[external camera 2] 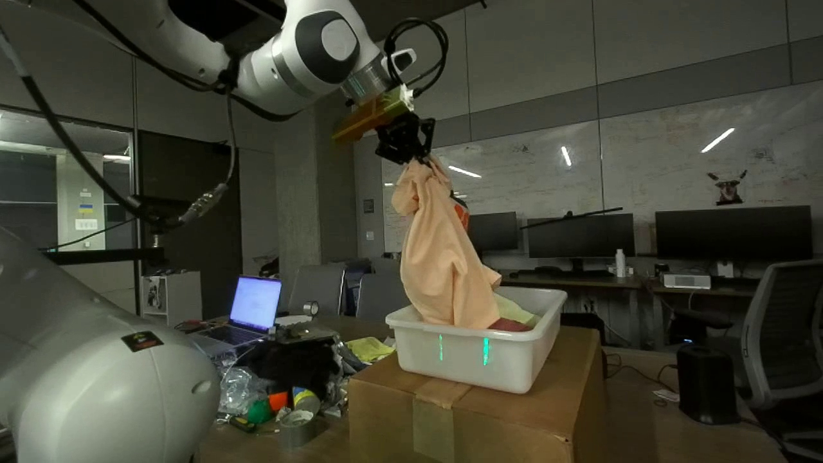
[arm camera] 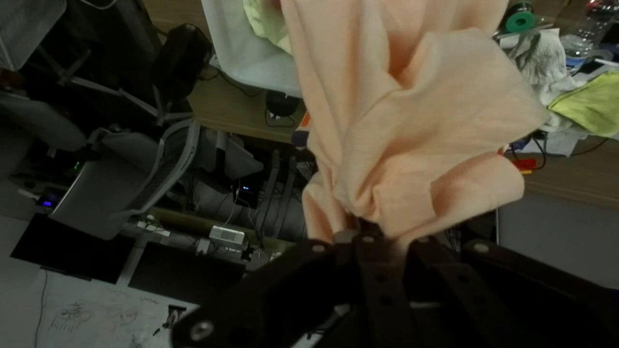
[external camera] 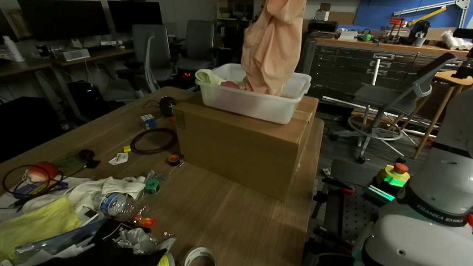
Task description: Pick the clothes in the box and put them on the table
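My gripper (external camera 2: 418,157) is shut on the top of a peach cloth (external camera 2: 437,257). The wrist view shows the fingertips (arm camera: 375,229) pinching the peach cloth (arm camera: 411,111). The cloth hangs down, its lower end inside the white box (external camera 2: 463,360). In an exterior view the peach cloth (external camera: 273,48) hangs into the white box (external camera: 244,107), and the gripper is out of frame above. A pale yellow-green cloth (external camera: 207,76) lies over the box's rim. A dark pink cloth (external camera: 230,84) lies beside it, partly hidden. The wooden table (external camera: 236,221) is below.
The white box stands on a cardboard box (external camera: 236,155). Clutter at one side of the table includes a yellow cloth (external camera: 48,221), a plastic bottle (external camera: 118,205) and a tape roll (external camera: 199,256). A Rubik's cube (external camera: 148,121) and a laptop (external camera 2: 251,308) also stand on the table.
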